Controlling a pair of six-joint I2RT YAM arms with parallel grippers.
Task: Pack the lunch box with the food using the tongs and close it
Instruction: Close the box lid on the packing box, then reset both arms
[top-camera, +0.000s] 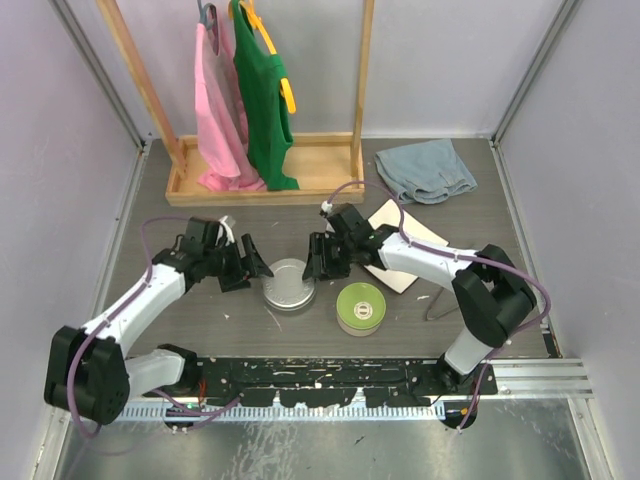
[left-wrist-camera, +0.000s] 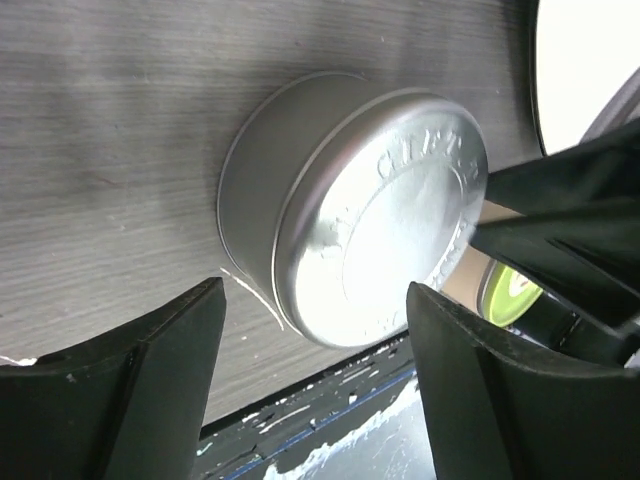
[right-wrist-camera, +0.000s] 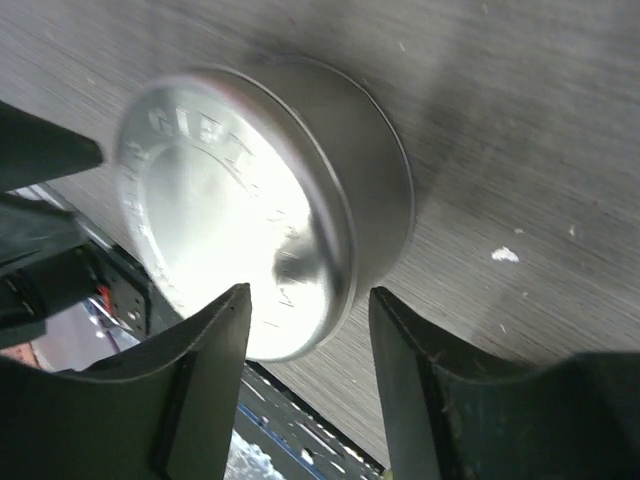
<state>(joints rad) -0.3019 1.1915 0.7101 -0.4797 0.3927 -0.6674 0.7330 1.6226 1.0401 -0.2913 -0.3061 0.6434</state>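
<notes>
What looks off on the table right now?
Minor only. A white fleck lies loose on the table beside the steel-lidded tin, and the white plate sits skewed to the table edges under the right arm. The green-lidded tin looks shut and upright.

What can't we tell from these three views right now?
- Steel tin contents: closed in all views.
- White plate surface, top view: the right arm covers the middle of it, so any food left there can't be seen.
- Lettering on the steel lid, both wrist views: lost to glare and blur.
- Green-lidded tin, left wrist view: only a sliver shows behind the right pincer.
</notes>
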